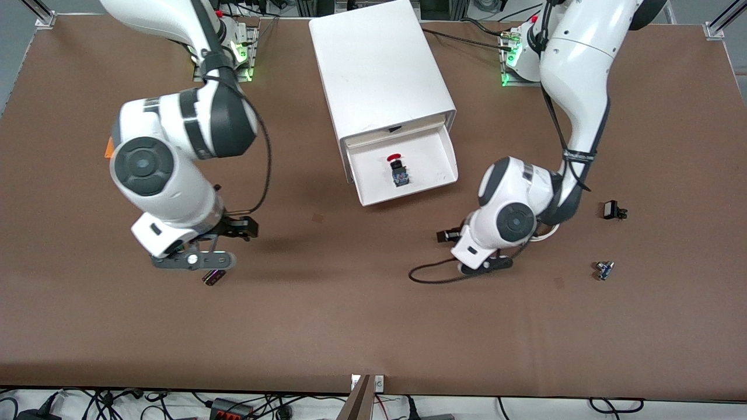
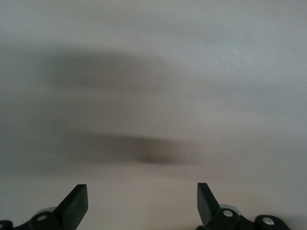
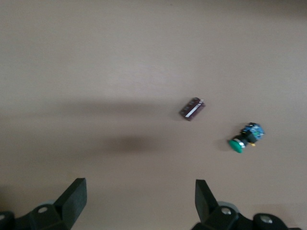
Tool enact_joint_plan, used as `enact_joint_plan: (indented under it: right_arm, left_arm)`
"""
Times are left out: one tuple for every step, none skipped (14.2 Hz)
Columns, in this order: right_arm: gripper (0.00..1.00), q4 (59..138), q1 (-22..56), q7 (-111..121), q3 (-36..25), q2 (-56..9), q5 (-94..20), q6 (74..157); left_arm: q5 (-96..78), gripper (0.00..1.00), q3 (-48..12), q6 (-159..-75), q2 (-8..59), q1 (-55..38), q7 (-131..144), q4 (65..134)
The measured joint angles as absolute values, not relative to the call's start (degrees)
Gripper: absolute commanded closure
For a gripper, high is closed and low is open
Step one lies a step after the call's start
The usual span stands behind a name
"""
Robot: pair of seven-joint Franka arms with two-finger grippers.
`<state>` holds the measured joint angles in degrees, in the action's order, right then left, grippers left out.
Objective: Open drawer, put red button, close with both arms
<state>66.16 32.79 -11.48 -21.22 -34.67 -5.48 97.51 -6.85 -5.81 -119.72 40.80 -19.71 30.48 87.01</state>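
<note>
Drawer pulled out of the white cabinet, a shallow white tray open toward the front camera, below the top drawer's black mark. In it lies the red button, a tiny switch on its side with the red mushroom cap pointing toward the cabinet and a black-and-blue body. The left gripper hangs low over bare tabletop toward the left arm's end, its arm bent down from the base with the wrist folded toward the front camera; its jaws stand wide apart and hold nothing, though the left wrist view is smeared and shows only pale greyish surface between the fingertips. The right gripper is over the tabletop toward the right arm's end, elbow raised, jaws likewise spread wide and empty. Its wrist view shows a small dark-purple block and a green-capped button lying apart from each other on the tabletop.
</note>
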Motion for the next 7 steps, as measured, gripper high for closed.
enact_joint_plan:
  right_arm:
    - [0.0,67.37,31.72,-9.22,-21.26,-33.52,-5.48,97.5]
    - [0.0,68.29,30.55,-7.28,-21.28,-32.52,-5.48,97.49]
    - [0.0,68.93,29.35,-5.89,-21.29,-31.71,-5.48,97.47]
    - [0.0,69.31,28.28,-5.17,-21.29,-31.13,-5.48,97.47]
    - [0.0,69.5,27.38,-4.69,-21.3,-30.65,-5.48,97.47]
    - [0.0,69.65,26.69,-4.48,-21.3,-30.25,-5.48,97.47]
    - [0.0,69.68,26.12,-4.4,-21.31,-29.99,-5.48,97.38]
  left_arm:
    - [-6.85,0.0,-7.19,-119.95,39.9,-19.93,31.73,87.98]
    - [-6.85,0.0,-8.7,-120.03,39.04,-19.97,33.49,88.64]
    - [-6.85,0.0,-10.09,-120.03,38.26,-20.0,35.57,89.19]
    - [-6.85,0.0,-11.24,-120.03,37.53,-20.02,37.27,89.68]
    - [-6.85,0.0,-12.23,-120.03,36.9,-20.02,38.88,90.24]
    - [-6.85,0.0,-13.1,-120.03,36.47,-20.04,40.44,90.75]
    - [-6.85,0.0,-13.88,-120.03,36.22,-20.05,41.82,91.28]
